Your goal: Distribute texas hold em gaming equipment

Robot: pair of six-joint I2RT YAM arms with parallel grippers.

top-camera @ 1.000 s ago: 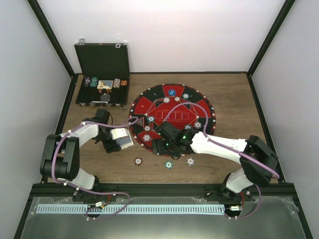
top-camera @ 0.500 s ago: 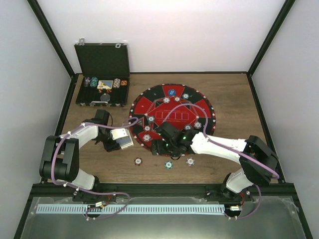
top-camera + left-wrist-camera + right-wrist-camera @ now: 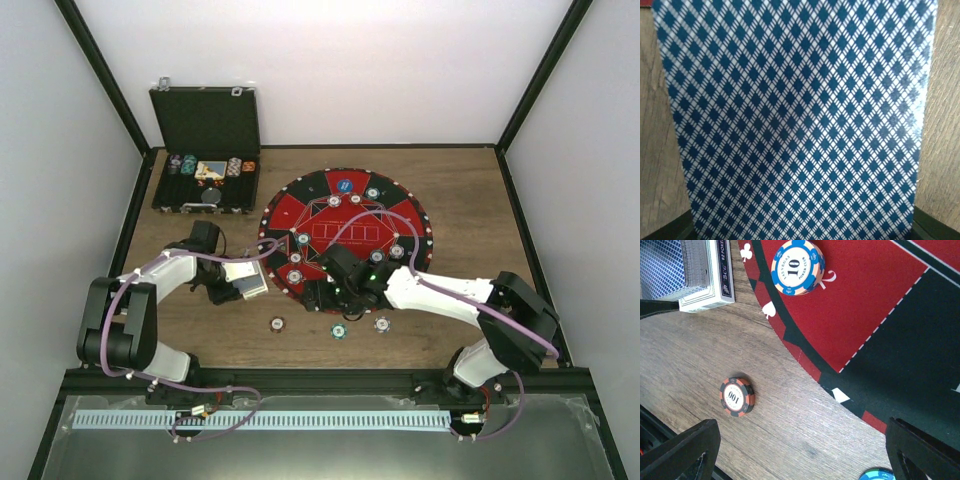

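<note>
1. Left gripper [image 3: 228, 285] is pinching the card deck [image 3: 800, 120] just off the left rim of the poker mat [image 3: 300, 205], over bare wood. Grip depth isn't visible. If it's shallow, the deck could tilt or spill.
2. Right gripper [image 3: 802, 452] is spread wide and holds nothing, over the mat's near-left rim. It's close to the deck, so the arms could clash.
3. The "100" chip [image 3: 737, 396] lies on wood just outside the mat's near rim. The "10" chip [image 3: 797, 266] sits on the mat. A low sweep could scatter them.
4. Wood-grain table [image 3: 460, 200], white walls, open black case [image 3: 205, 150] beyond the mat's far-left.
</note>
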